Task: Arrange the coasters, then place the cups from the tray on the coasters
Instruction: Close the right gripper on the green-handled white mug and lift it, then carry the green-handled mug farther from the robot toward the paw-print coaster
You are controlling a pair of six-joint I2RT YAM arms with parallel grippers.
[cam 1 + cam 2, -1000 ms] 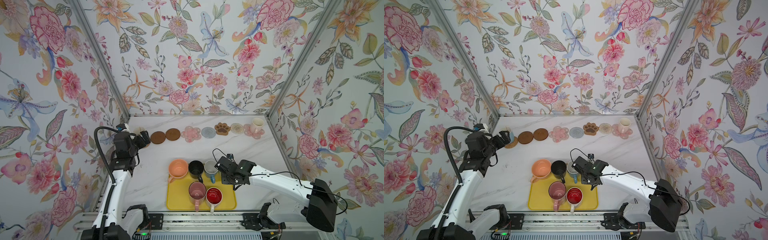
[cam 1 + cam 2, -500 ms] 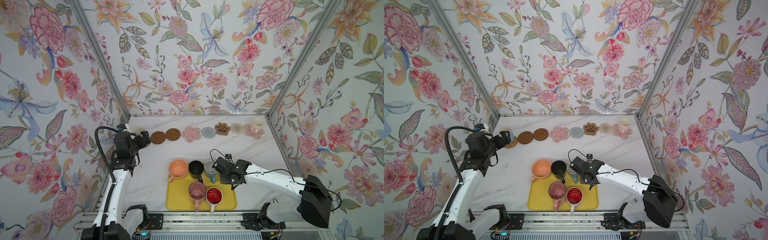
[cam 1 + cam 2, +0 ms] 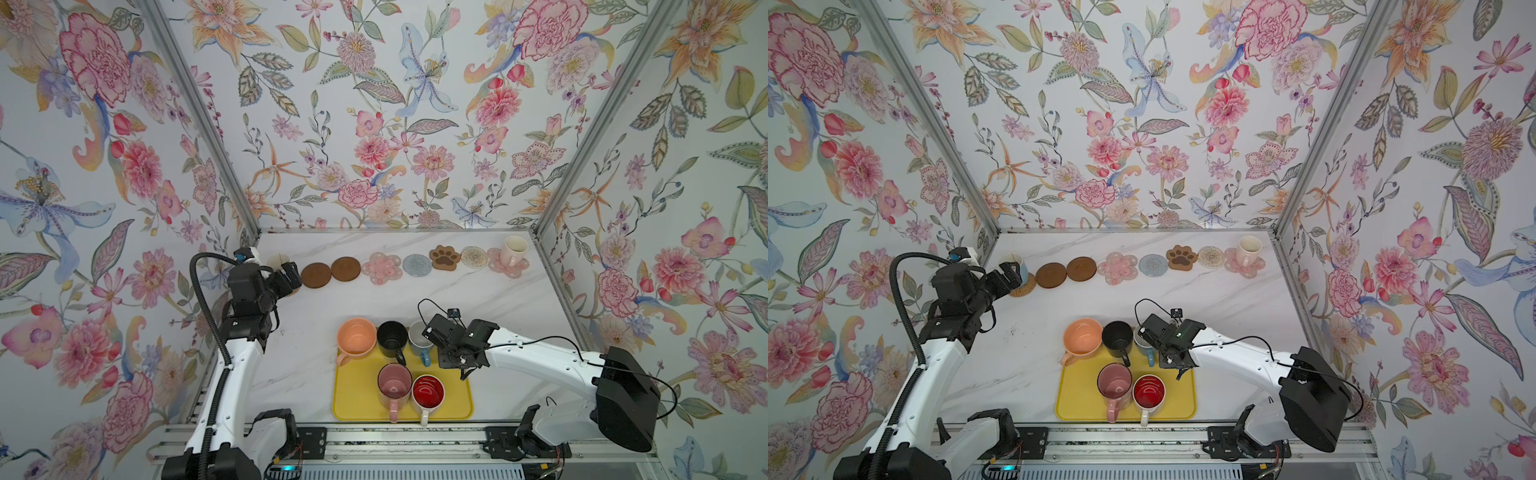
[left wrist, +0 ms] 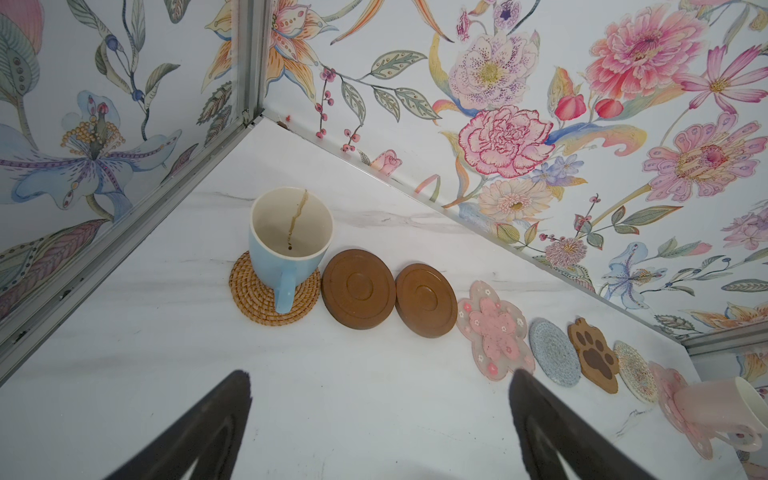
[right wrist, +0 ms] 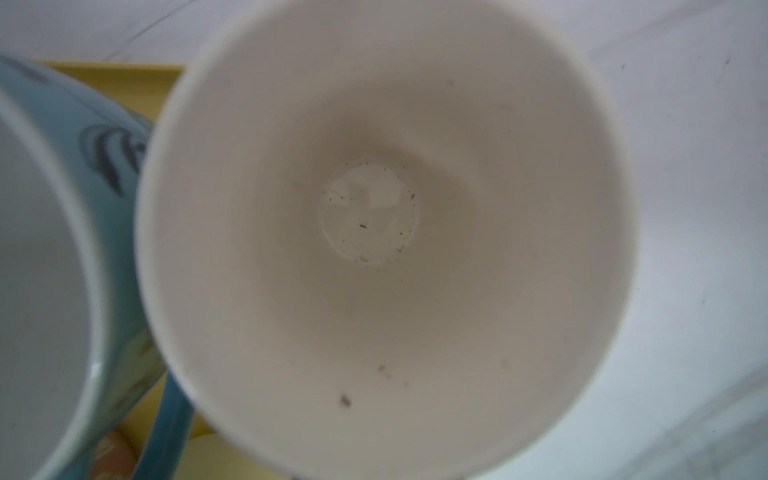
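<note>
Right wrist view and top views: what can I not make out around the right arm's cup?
White cup: the right wrist view shows only its inside; its handle is unseen, and the right gripper covers it in both top views.
Its jaws: hidden in every view, so no grip can be confirmed.
Blue-handled cup: blurred and cut off by the wrist view's edge.
</note>
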